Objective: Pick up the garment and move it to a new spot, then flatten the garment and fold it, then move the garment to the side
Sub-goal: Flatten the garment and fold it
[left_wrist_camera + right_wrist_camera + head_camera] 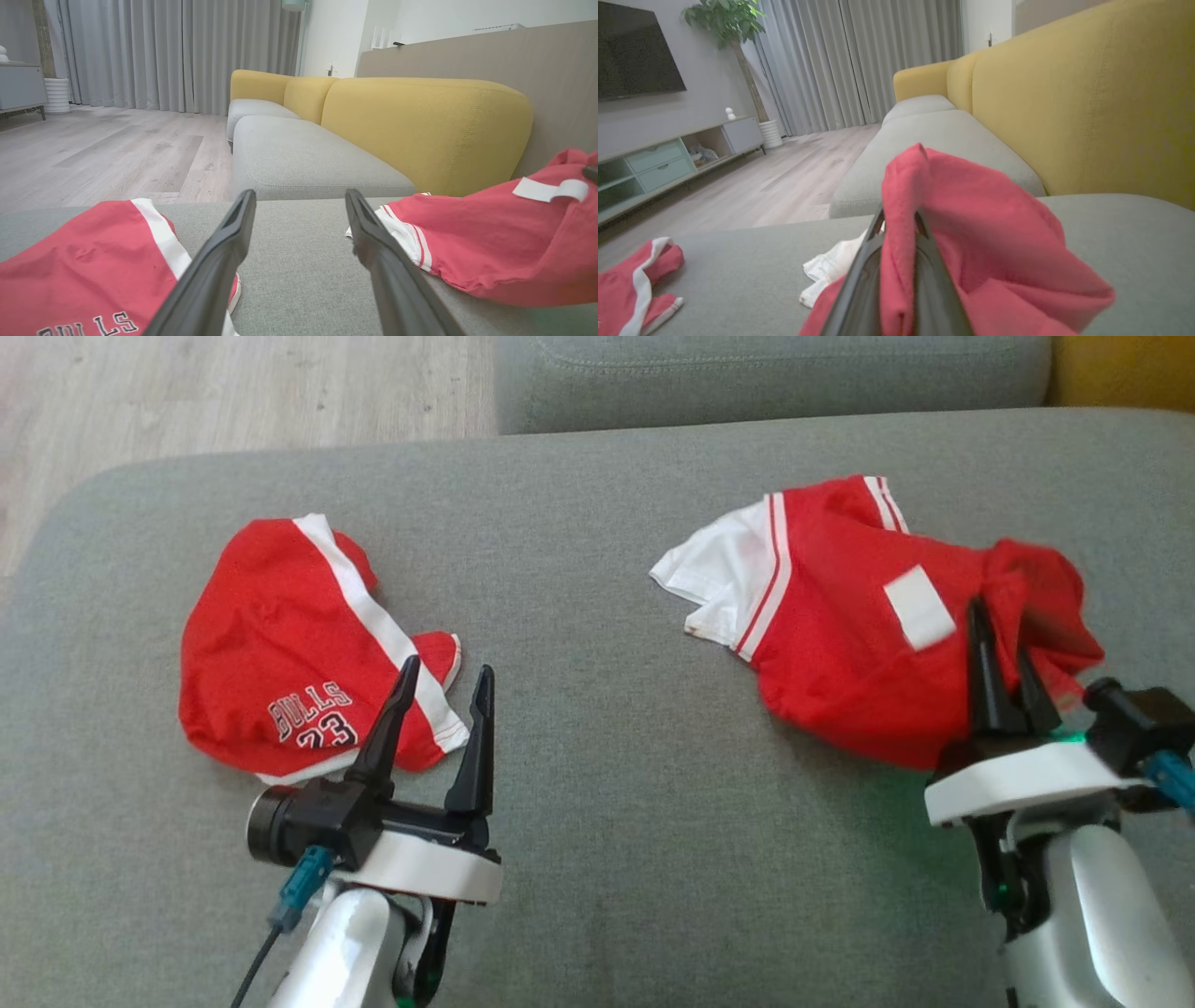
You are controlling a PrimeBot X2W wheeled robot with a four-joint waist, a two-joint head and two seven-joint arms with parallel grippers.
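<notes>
Red crumpled jersey (840,653) in tight pinch of right gripper (999,625); left gripper (448,665) spread wide over nubby grey cushion (597,569).

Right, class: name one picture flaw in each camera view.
Head view: the shirt smears at its right edge, by the right gripper. Left wrist view: reds wash to pink, left gripper looms soft. Right wrist view: pinched shirt near the lens blurs.
</notes>
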